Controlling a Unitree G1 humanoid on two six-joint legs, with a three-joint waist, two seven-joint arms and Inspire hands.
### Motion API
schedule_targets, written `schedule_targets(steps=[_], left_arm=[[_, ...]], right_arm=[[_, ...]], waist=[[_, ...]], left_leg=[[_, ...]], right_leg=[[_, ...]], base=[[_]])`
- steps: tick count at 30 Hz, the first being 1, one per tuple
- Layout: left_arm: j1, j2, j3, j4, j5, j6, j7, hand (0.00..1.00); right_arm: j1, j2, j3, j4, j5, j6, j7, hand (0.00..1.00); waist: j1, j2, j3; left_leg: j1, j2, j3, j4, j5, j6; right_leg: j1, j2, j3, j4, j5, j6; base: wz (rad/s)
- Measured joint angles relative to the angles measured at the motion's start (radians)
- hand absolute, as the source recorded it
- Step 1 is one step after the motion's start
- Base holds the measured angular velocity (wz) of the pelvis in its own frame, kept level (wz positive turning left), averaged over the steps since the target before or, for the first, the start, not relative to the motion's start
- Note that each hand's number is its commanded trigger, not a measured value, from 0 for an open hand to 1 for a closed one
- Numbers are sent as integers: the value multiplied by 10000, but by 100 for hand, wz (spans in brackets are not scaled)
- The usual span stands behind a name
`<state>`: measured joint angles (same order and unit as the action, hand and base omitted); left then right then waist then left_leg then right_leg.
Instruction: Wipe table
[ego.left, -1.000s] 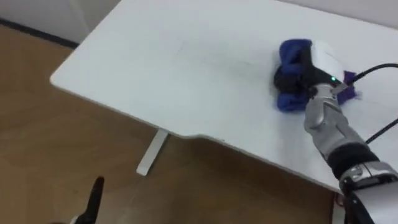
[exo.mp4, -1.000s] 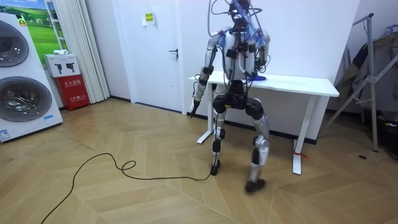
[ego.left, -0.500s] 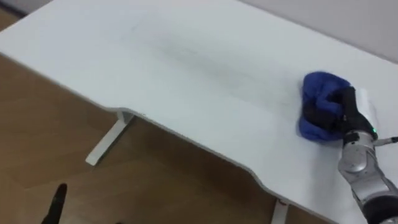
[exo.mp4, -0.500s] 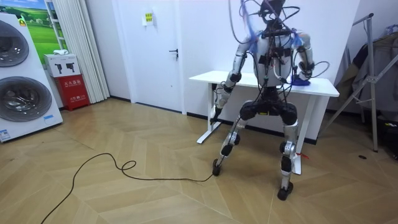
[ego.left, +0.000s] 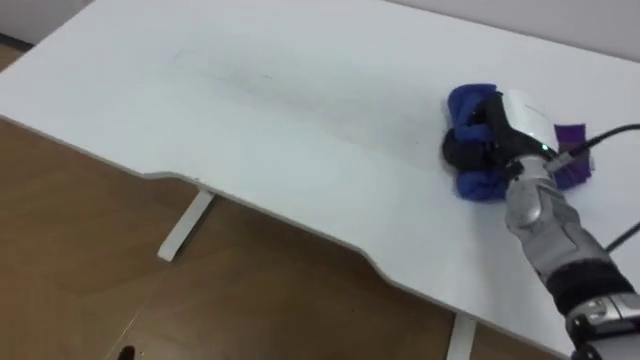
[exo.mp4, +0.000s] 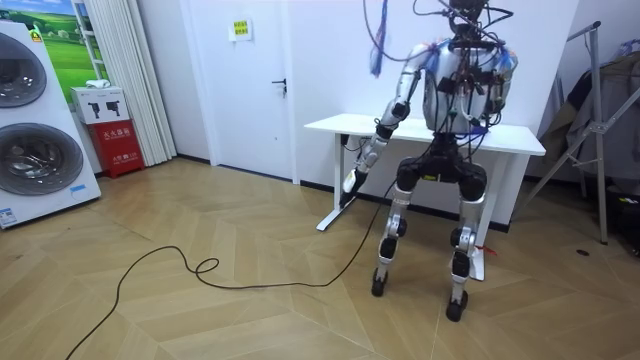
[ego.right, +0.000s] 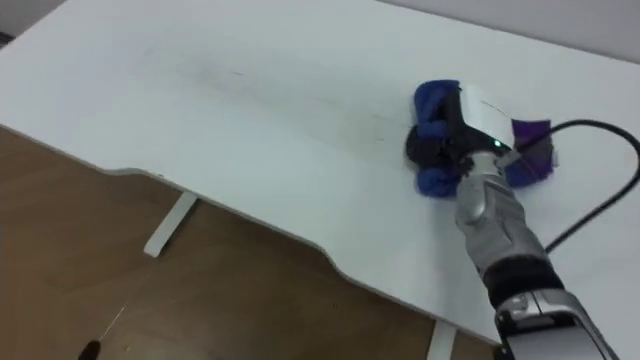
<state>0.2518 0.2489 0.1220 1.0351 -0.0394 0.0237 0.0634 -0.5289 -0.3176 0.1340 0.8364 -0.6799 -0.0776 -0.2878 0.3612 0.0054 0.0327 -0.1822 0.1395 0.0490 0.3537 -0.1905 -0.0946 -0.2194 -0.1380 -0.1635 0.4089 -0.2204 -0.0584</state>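
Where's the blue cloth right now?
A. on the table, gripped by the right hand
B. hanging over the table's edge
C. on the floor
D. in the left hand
A: the right hand is curled round the blue cloth and holds it down on the white table, well in from the edge.

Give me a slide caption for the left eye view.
Right robot hand grips a bunched blue cloth on the white table.
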Motion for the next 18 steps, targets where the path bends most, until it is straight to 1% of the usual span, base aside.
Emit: schedule_targets(steps=[1, 2, 3, 4, 5, 6, 7, 8, 9, 10, 11, 12, 13, 14, 15, 16, 17, 18], left_arm=[[73, -2, 18, -111, -7, 109, 5, 0], [95, 18, 48, -253, -87, 208, 61, 0], [17, 44, 129, -401, -90, 217, 163, 0], [13, 60, 166, -514, -90, 212, 217, 0], [-8, 68, 335, -776, -75, 194, 279, 0], [-62, 77, 423, -1022, -84, 86, 379, 0], [-62, 85, 435, -1133, -91, 16, 428, 0], [-72, 73, 497, -1220, -82, -146, 444, 0], [-99, 64, 524, -1239, -80, -270, 443, 0], [-87, 63, 526, -1249, -82, -315, 442, 0], [-86, 58, 526, -1251, -82, -314, 441, 0], [-96, 33, 503, -1251, -117, -313, 438, 0], [-104, 29, 472, -1261, -140, -313, 435, 0], [-140, 28, 409, -1283, -157, -312, 433, 0], [-275, 27, 321, -1239, -252, -310, 429, 0], [-369, 17, 293, -1207, -286, -306, 424, 0], [-524, -34, 271, -1181, -364, -308, 426, 0], [-659, -85, 144, -1070, -377, -305, 421, 0]], right_arm=[[27, -6, -16, -7, -1, -62, -59, 100], [183, -15, -95, 33, 63, -255, -294, 100], [510, 9, -271, -47, 165, -483, -576, 100], [736, 26, -362, -114, 211, -602, -693, 100], [1212, 29, -553, -179, 310, -849, -956, 100], [1693, 29, -701, -211, 430, -1075, -1187, 100], [1840, 29, -757, -221, 474, -1136, -1261, 100], [2197, 30, -915, -265, 464, -1202, -1394, 100], [2569, 41, -1167, -289, 435, -1223, -1524, 100], [2809, 39, -1371, -315, 431, -1220, -1599, 100], [2911, 41, -1504, -317, 430, -1213, -1611, 100], [3010, 25, -1633, -284, 476, -1091, -1618, 100], [3019, 5, -1614, -290, 512, -984, -1626, 100], [2997, -28, -1537, -386, 545, -791, -1653, 100], [2931, -45, -1386, -515, 689, -590, -1659, 100], [2852, -43, -1303, -558, 727, -464, -1672, 100], [2595, -43, -1050, -683, 710, -133, -1642, 100], [2217, -27, -717, -714, 614, 162, -1530, 100]], waist=[[-84, -12, -7], [-393, -51, -31], [-706, -104, -63], [-814, -152, -103], [-926, -274, -189], [-1077, -356, -250], [-1172, -388, -265], [-1387, -442, -375], [-1568, -496, -455], [-1654, -491, -486], [-1673, -504, -493], [-1752, -491, -482], [-1758, -487, -477], [-1751, -477, -469], [-1705, -444, -427], [-1685, -437, -412], [-1602, -451, -365], [-1463, -353, -270]], left_leg=[[3, -31, -40, -39, 0, 1], [14, -130, -237, -166, 3, 5], [20, -204, -416, -225, 3, 5], [49, -232, -483, -298, 4, 6], [149, -282, -571, -459, 10, 16], [268, -286, -663, -541, 10, 17], [335, -286, -698, -586, 9, 19], [478, -295, -784, -794, 7, 26], [703, -332, -881, -1041, 27, 58], [923, -396, -1048, -1243, 60, 110], [1027, -437, -1182, -1307, 67, 122], [1168, -464, -1252, -1341, 58, 137], [1205, -474, -1252, -1343, 42, 163], [1226, -486, -1250, -1326, 28, 181], [1210, -497, -1224, -1338, 25, 182], [1206, -498, -1172, -1343, 25, 182], [1173, -495, -1086, -1339, 25, 182], [1157, -490, -1031, -1336, 25, 182]], right_leg=[[28, -2, -16, -63, 15, -52], [162, -6, -18, -248, 51, -46], [250, -21, -24, -300, 161, 89], [280, -46, -44, -316, 167, 110], [340, -116, -124, -364, 292, 471], [526, -161, -444, -479, 499, 972], [609, -183, -644, -527, 533, 1043], [758, -224, -1026, -648, 565, 1104], [1014, -248, -1324, -859, 617, 1195], [1250, -270, -1471, -1038, 642, 1237], [1345, -282, -1468, -1077, 642, 1242], [1473, -288, -1469, -1181, 690, 1321], [1488, -287, -1472, -1220, 709, 1344], [1521, -286, -1496, -1346, 770, 1400], [1552, -285, -1534, -1455, 807, 1433], [1548, -285, -1551, -1496, 826, 1449], [1469, -285, -1514, -1514, 842, 1447], [1376, -272, -1420, -1510, 914, 1421]], base=[[13], [37], [41], [28], [6], [0], [-5], [-5], [-6], [-8], [-16], [-20], [-33], [-32], [-28], [-21], [-26], [-30]])
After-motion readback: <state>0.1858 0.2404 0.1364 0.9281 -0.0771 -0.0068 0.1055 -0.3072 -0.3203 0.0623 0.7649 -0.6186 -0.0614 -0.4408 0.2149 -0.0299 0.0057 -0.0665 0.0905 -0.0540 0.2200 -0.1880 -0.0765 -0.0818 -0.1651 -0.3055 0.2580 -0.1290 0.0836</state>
